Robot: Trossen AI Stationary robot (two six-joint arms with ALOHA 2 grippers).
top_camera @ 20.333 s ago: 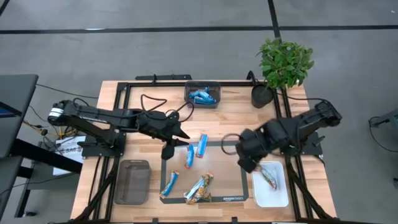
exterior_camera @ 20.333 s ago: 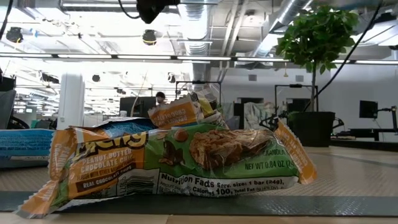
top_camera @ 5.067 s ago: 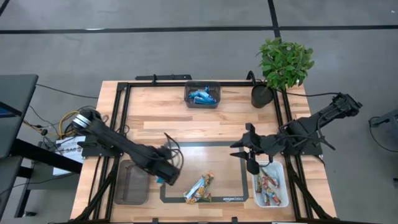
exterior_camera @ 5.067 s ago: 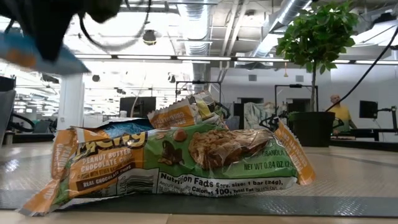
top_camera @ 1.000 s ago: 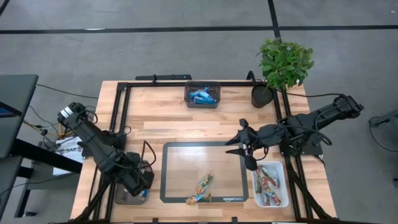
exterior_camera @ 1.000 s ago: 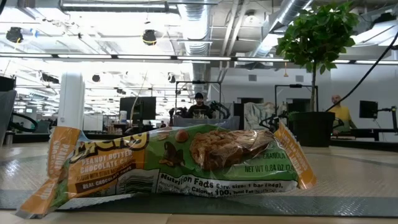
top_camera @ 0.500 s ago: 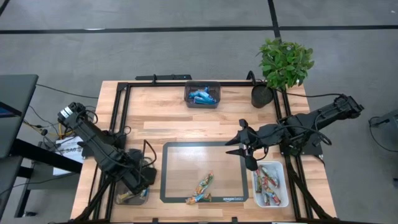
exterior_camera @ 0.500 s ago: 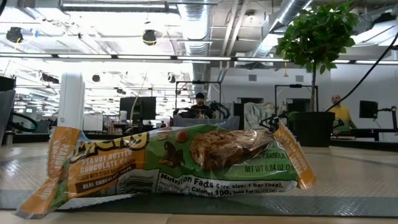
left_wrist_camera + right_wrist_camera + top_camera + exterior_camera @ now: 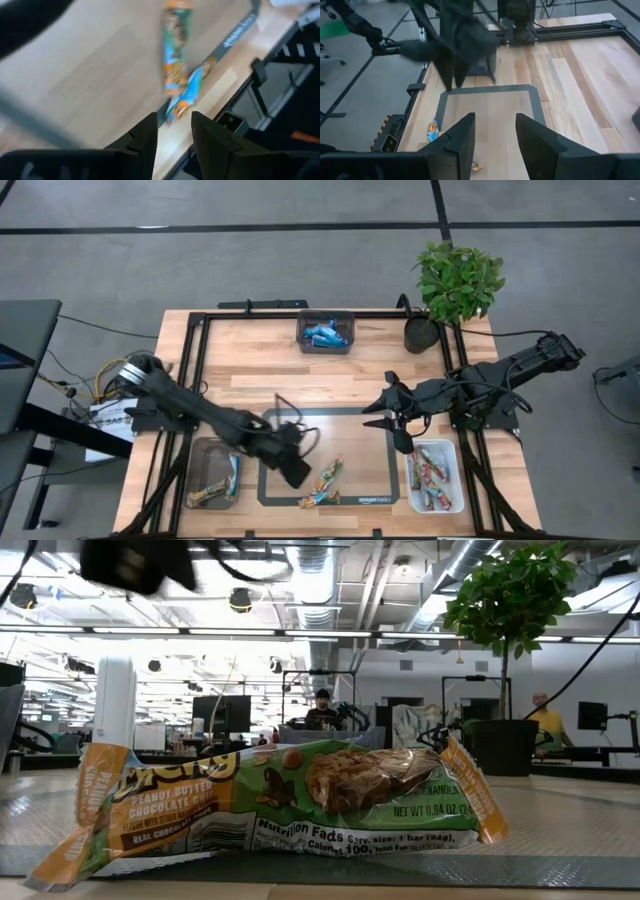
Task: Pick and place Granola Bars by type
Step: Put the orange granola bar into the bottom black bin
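Two granola bars lie flat on the dark-edged mat point(image 9: 325, 420) near its front edge: a green-and-orange one point(image 9: 329, 473) and a blue-and-orange one point(image 9: 316, 500). Both show in the left wrist view, the green point(image 9: 175, 50) and the blue point(image 9: 187, 92). The green bar fills the low view point(image 9: 290, 800). My left gripper point(image 9: 300, 473) is open and empty above the mat, just left of these bars. My right gripper point(image 9: 395, 425) is open and empty above the mat's right edge.
A grey tray point(image 9: 196, 460) at the front left holds two bars point(image 9: 232, 470). A white tray point(image 9: 412, 498) at the front right holds several red bars. A dark tray point(image 9: 303, 335) at the far edge holds blue bars. A potted plant point(image 9: 458, 280) stands at the far right corner.
My left gripper has swung from above the grey tray toward the table's right, out over the mat and close to the two bars there. The tray it has left shows two bars. My right arm has moved up and sideways, and its gripper has opened.
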